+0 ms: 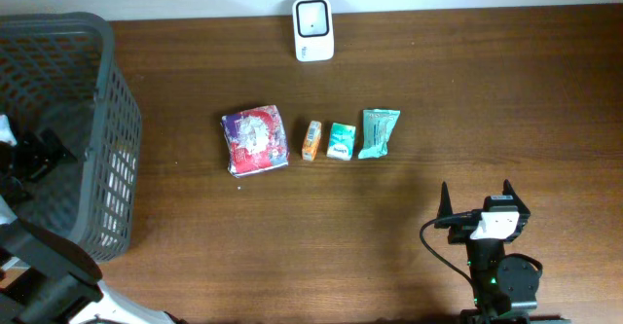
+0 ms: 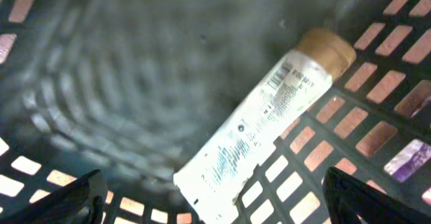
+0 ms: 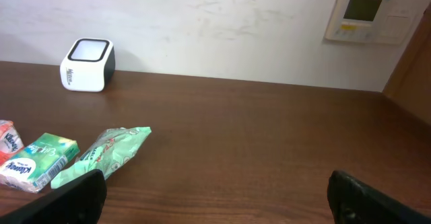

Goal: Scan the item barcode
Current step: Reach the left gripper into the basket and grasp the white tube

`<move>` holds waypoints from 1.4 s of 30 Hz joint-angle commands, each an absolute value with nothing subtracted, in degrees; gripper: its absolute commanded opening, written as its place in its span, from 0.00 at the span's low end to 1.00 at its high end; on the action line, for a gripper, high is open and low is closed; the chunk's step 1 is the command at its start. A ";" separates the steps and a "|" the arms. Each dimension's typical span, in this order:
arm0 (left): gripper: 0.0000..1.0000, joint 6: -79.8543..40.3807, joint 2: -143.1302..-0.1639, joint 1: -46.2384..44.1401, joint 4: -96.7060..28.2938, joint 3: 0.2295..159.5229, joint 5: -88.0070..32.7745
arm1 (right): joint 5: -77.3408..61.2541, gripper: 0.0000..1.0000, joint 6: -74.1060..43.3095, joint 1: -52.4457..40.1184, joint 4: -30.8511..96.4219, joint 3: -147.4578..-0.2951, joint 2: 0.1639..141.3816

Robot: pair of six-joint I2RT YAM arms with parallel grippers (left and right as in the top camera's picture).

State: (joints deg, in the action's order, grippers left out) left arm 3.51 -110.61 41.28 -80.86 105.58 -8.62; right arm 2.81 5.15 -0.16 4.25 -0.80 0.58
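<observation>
Okay, our right gripper sits at 5 o'clock, jaws spread, empty. Our left gripper, also released, hangs over a tube inside the basket at 9. Packet row lies mid-table, open tabletop all round. Scanner at 12, far edge.

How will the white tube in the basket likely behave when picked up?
The tube looks like soft plastic with a flat crimped end, so it would probably give under a squeeze. Its round tan cap end seems stiffer and might let it roll slightly. The printed skin looks smooth, so possibly slippery against the basket mesh.
</observation>
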 commanded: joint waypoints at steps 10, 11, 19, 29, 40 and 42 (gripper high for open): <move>0.99 10.13 -118.37 41.36 -82.81 104.92 -10.76 | 3.51 0.98 5.39 -0.27 4.32 -0.32 0.21; 0.97 12.21 -118.91 41.36 -83.02 104.92 -13.19 | 3.51 0.98 5.39 -0.27 4.32 -0.32 0.21; 1.00 15.11 -123.76 39.18 -83.50 104.86 -15.20 | 3.51 0.98 5.39 -0.27 4.32 -0.32 0.21; 0.93 13.13 -126.54 35.62 -80.53 104.86 -7.62 | 3.51 0.98 5.39 -0.27 4.32 -0.32 0.21; 0.74 10.63 -126.65 35.68 -73.97 99.72 -5.85 | 3.51 0.99 5.39 -0.27 4.32 -0.32 0.21; 0.64 9.82 -126.63 35.68 -73.93 99.85 -5.52 | 3.51 0.98 5.39 -0.27 4.32 -0.32 0.21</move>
